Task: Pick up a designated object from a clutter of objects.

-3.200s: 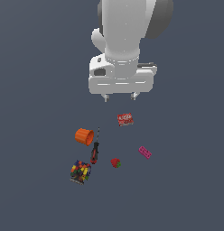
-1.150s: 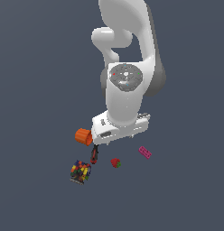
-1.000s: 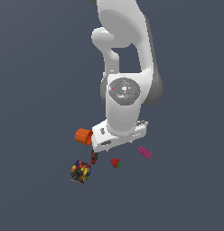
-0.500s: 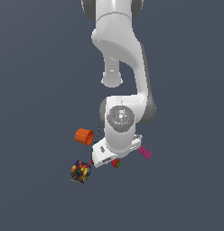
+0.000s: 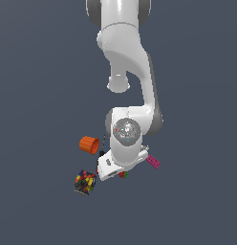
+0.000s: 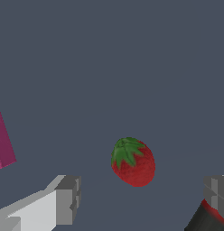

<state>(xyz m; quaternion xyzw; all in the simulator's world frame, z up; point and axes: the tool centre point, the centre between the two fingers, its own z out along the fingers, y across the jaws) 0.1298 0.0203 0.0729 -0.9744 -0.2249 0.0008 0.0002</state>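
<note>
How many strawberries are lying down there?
1. The small red strawberry with a green leafy top lies between the open pincer fingers, beside the pink brick. The arm may hide others.

red strawberry [image 6: 133,162] green-topped; cup [image 5: 89,144] orange; brick [image 5: 154,162] seemingly pink.

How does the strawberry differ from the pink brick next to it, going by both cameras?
Shape: the strawberry is rounded and plump, while the pink brick is flat-sided and blocky.
Colour: the strawberry is red with a green leafy cap; the pink brick is one plain magenta.
Position: the strawberry sits between the open gripper fingers, while the pink brick lies off to one side, outside them.
Both rest on the same grey surface, untouched.
</note>
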